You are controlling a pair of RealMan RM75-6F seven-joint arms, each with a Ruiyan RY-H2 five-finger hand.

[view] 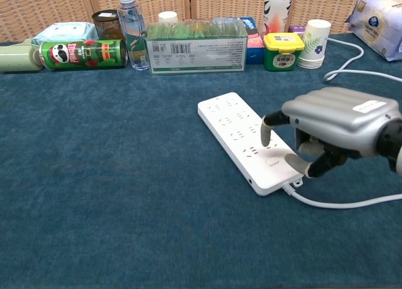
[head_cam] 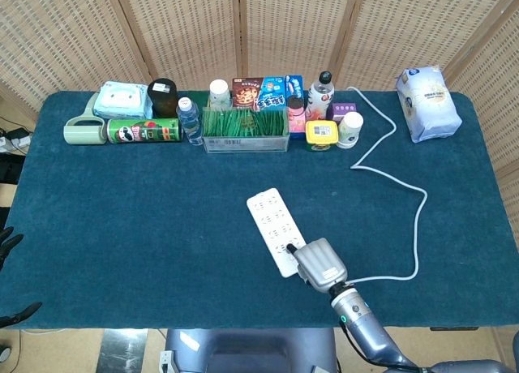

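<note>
A white power strip (head_cam: 270, 225) lies on the blue cloth near the front middle, its white cable (head_cam: 415, 227) running right and back. My right hand (head_cam: 322, 265) hovers at the strip's near end. In the chest view the right hand (view: 339, 127) points one finger down just above the power strip (view: 235, 127), short of the switch (view: 272, 161); the thumb lies beside the strip's end and the other fingers are curled in. It holds nothing. Only dark fingertips of my left hand (head_cam: 6, 245) show at the far left edge, spread and holding nothing.
Along the back stand a green chip can (head_cam: 143, 130) on its side, a water bottle (head_cam: 189, 119), a clear box of green items (head_cam: 245, 130), snack boxes, a yellow-lidded jar (head_cam: 322, 135), paper cups (head_cam: 350, 130). A tissue pack (head_cam: 427, 102) sits back right.
</note>
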